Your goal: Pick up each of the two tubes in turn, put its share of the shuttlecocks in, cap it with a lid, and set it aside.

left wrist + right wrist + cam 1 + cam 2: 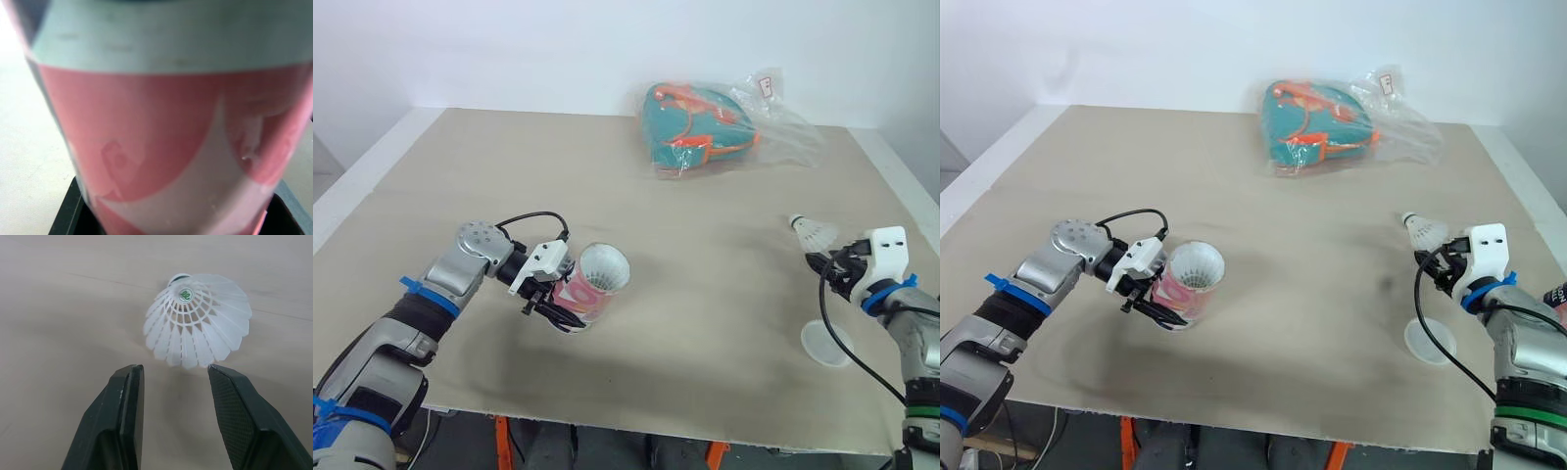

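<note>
We find the left gripper [551,299] clamped on the lower part of a pink-and-white tube [592,284] at the near left of the table [705,323]. The tube is tilted, its open, uncapped mouth turned up and toward the robot's right. The interior reads white, and we can see a shuttlecock's feather skirt inside. The left wrist view confirms the tube body seated between the black fingers. The right gripper [173,374] is released, fingers spread. A white shuttlecock [198,323] lies on the table just ahead of its fingertips, feather skirt toward the gripper and cork end away, not held. A round translucent lid [826,344] lies flat on the table beside the right arm, nearer the table's front edge. A teal-and-orange bag [695,127] in clear plastic wrap sits at the far side, well apart from both grippers.
</note>
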